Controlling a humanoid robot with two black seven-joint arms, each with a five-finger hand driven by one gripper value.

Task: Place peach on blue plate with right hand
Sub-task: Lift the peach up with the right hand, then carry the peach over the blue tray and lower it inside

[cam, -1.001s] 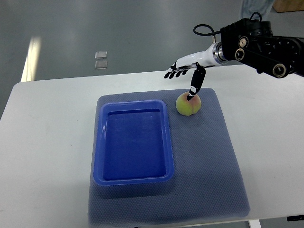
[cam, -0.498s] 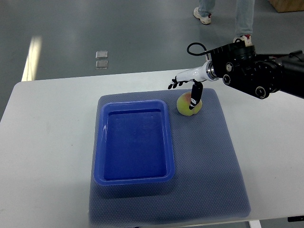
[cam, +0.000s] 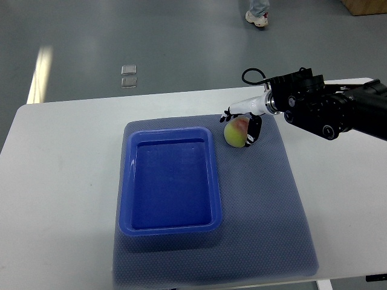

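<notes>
Overall, a white table [cam: 60, 181] fills the top view, set on a grey floor [cam: 151, 36]. A grey-blue textured mat [cam: 266, 211] covers the table's middle and right portion. On the mat's left half rests the blue plate [cam: 171, 226], a deep rectangular tray with rounded corners and nothing inside it. The right arm [cam: 326, 109], black and blocky, enters from the picture's right edge and reaches leftward above the table's far side; a looped black cable [cam: 251, 74] shows at its wrist. The right hand [cam: 245, 119], white with dark fingertips, sits over the peach [cam: 236, 133], its thumb [cam: 254, 130] pressed down the fruit's right side and its fingers curled over the far edge, so that the hand closes around the fruit. The peach, yellow-green with a red blush, lies on the mat just beside the plate's far right corner, outside the plate; whether it is lifted off the mat cannot be told. At the upper edge, a person's shoe [cam: 257, 18] shows on the floor, and two small pale squares [cam: 128, 77] lie on the floor beyond the table.
</notes>
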